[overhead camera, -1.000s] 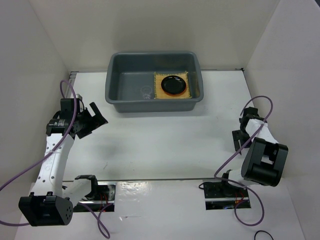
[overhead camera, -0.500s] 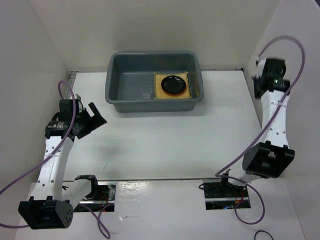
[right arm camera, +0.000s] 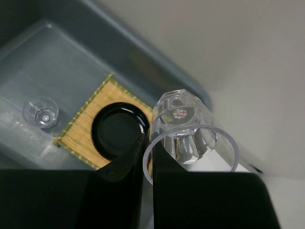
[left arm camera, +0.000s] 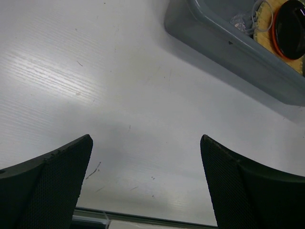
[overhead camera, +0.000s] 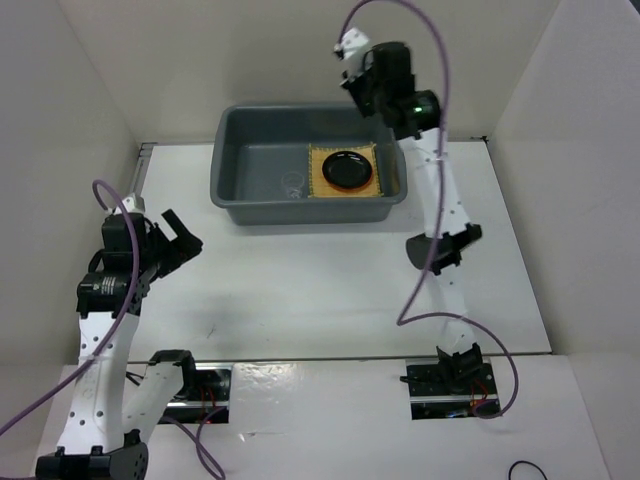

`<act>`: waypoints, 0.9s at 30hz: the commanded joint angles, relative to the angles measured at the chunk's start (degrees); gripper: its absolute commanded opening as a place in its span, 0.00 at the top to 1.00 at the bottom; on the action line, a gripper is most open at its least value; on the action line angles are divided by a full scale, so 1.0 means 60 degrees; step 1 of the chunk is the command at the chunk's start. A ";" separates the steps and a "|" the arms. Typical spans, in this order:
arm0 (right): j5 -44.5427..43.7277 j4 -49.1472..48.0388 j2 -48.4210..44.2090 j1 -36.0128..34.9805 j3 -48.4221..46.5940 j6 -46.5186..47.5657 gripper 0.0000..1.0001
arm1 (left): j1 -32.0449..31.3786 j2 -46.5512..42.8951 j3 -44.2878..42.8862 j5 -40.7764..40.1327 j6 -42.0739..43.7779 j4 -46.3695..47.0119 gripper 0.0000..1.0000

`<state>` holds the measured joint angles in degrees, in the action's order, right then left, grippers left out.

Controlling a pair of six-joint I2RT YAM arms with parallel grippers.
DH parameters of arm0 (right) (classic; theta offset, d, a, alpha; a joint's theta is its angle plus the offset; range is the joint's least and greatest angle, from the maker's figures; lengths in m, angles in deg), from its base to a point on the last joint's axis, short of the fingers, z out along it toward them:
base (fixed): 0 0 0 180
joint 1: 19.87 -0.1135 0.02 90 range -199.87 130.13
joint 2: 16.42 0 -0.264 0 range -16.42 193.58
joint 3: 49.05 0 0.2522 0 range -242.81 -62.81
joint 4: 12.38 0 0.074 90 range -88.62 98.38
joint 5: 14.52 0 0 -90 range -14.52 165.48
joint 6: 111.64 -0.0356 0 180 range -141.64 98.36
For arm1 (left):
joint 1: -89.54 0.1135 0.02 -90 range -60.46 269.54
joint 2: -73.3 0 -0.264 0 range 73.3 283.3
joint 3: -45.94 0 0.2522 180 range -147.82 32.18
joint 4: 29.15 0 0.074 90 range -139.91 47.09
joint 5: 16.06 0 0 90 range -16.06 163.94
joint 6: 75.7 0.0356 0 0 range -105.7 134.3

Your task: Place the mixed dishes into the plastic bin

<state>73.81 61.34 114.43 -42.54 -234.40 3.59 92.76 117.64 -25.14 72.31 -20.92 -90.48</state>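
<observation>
The grey plastic bin (overhead camera: 300, 210) stands at the back of the table. Inside it a tan woven mat (overhead camera: 317, 186) carries a black plate (overhead camera: 349, 169), and a thin orange rim (left arm camera: 273, 34) shows under that plate. One clear cup (overhead camera: 292, 183) stands upright in the bin left of the mat. My right gripper (right arm camera: 147, 138) is shut on the rim of a second clear cup (right arm camera: 188, 133), held high over the bin's far right corner. My left gripper (overhead camera: 180, 240) hangs open and empty above bare table at the left.
White walls close in the table at the left, back and right. The right arm's elbow (overhead camera: 440, 250) is raised over the table in front of the bin. The arms' bases and cables sit along the near edge.
The right arm has swung from its folded pose at the right up and over the bin's far right corner, its gripper now shut on a cup. The left arm has shifted slightly.
</observation>
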 commanded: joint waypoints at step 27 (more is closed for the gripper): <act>0.2608 -0.4207 0.5920 -0.1289 -0.1358 0.2663 0.91 | -0.2075 -0.1293 0.1349 -0.1062 -0.4276 -0.1341 0.00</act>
<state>87.93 41.30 148.94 -50.61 -240.54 16.64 80.94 114.27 -19.04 64.66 -37.86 -94.77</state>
